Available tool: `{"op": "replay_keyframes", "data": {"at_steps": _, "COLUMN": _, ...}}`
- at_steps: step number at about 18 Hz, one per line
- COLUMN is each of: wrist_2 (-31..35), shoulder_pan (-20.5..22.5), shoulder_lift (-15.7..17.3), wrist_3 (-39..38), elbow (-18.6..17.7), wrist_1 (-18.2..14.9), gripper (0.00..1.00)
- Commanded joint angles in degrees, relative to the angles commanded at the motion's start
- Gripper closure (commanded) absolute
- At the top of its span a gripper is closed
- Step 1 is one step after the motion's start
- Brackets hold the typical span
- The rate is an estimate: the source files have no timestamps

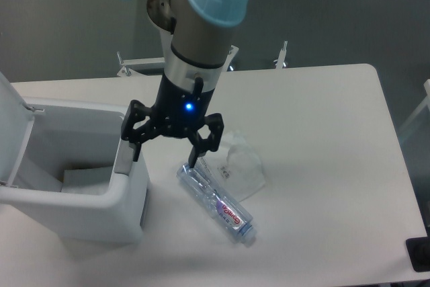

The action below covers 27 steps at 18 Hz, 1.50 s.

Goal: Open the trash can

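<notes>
The trash can (101, 216) is a boxy white bin at the table's left. Its lid (12, 122) stands raised at the far left, so the inside shows, with a white shape at the bottom. My gripper (164, 151) hangs open and empty just right of the bin. Its left finger (134, 142) is at the bin's right rim, and its right finger (196, 154) is over the end of a crushed clear bottle. I cannot tell whether the left finger touches the rim. The grey button shows on the bin's right rim, by the left finger.
A crushed clear plastic bottle (218, 203) with a red label lies on the white table (322, 132) right of the bin. A crumpled clear plastic piece (245, 166) lies behind it. A black object (420, 255) sits at the table's bottom right corner.
</notes>
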Motion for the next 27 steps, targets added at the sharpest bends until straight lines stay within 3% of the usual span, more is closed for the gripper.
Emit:
{"op": "replay_keyframes", "data": {"at_steps": 4, "wrist_2": 0.87, "shoulder_pan": 4.83, "shoulder_lift": -0.18, "wrist_3": 4.81, "elbow": -1.14, "wrist_1": 1.07, "gripper": 0.0}}
{"op": "replay_keyframes", "data": {"at_steps": 10, "wrist_2": 16.24, "shoulder_pan": 12.74, "shoulder_lift": -0.18, "wrist_3": 22.12, "elbow": -7.99, "wrist_1": 0.89, "gripper": 0.0}}
{"op": "replay_keyframes", "data": {"at_steps": 15, "wrist_2": 17.23, "shoulder_pan": 19.51, "shoulder_lift": -0.88, "wrist_3": 35.3, "elbow": -11.15, "wrist_1": 1.07, "gripper": 0.0}}
{"op": "replay_keyframes", "data": {"at_steps": 20, "wrist_2": 20.03, "shoulder_pan": 22.59, "shoulder_lift": -2.2, "wrist_3": 52.71, "elbow": -12.92, "wrist_1": 1.24, "gripper": 0.0}}
{"op": "replay_keyframes", "data": {"at_steps": 23, "wrist_2": 24.16, "shoulder_pan": 24.61, "shoulder_lift": -3.25, "wrist_3": 55.98, "elbow": -13.18, "wrist_1": 1.24, "gripper": 0.0}}
{"op": "replay_keyframes", "data": {"at_steps": 27, "wrist_2": 24.17, "shoulder_pan": 25.76, "shoulder_lift": -4.74, "wrist_3": 59.67, "elbow": -12.83, "wrist_1": 2.47, "gripper": 0.0}}
